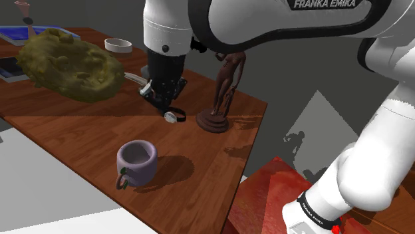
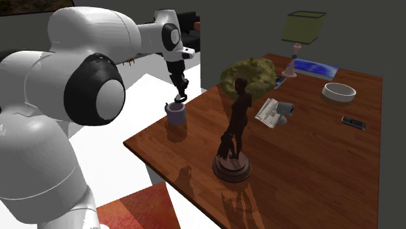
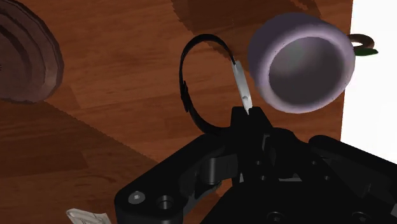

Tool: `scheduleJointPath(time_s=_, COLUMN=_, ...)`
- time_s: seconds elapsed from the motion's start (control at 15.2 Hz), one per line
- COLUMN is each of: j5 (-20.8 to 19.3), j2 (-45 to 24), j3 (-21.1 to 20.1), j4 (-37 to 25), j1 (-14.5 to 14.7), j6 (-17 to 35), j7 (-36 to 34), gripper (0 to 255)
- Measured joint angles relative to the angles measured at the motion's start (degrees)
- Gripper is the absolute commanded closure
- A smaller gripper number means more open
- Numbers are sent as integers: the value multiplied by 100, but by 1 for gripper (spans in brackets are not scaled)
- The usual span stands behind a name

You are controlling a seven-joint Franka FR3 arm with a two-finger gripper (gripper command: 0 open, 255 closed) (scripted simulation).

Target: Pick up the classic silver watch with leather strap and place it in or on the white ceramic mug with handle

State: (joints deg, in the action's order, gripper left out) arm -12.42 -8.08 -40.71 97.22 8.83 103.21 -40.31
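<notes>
- Gripper point(image 3: 248, 118): the black fingers are clenched on the watch point(image 3: 198, 89), pinching it at the silver case. The dark strap curls out in a loop beyond the fingertips.
- Watch, shoulder view point(image 1: 174, 117): it hangs just below the gripper point(image 1: 166, 106), above the table point(image 1: 80, 133). It sits between the mug point(image 1: 138, 161) and the statue point(image 1: 223, 93), and touches neither.
- Watch, second exterior view point(image 2: 179, 99): it appears in the gripper point(image 2: 179, 95), close above the mug point(image 2: 175, 114). Whether it is over the opening cannot be told from this view.
- Mug, wrist view point(image 3: 302, 63): pale lilac, upright, mouth open upward. It stands near the table edge, just beside the watch case, with its handle toward the edge.
- Statue base point(image 3: 25, 60): a dark round foot on the far side of the strap from the mug.
- Other items on the table: a white bowl point(image 1: 118, 45) and an olive mossy lump point(image 1: 70, 63), both well apart from the mug.
</notes>
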Motion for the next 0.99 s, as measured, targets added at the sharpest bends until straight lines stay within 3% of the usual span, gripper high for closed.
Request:
scheduleJointPath(time_s=0.53, j5=-1056, j2=-1690, j3=-70, j4=-2165, j1=1327, j6=-990, j7=-1049, gripper=255)
scheduleJointPath(time_s=0.99, j5=-1123, j2=-1772, j3=-41, j4=-1734, j1=1299, j6=-529, j7=-1192, gripper=255)
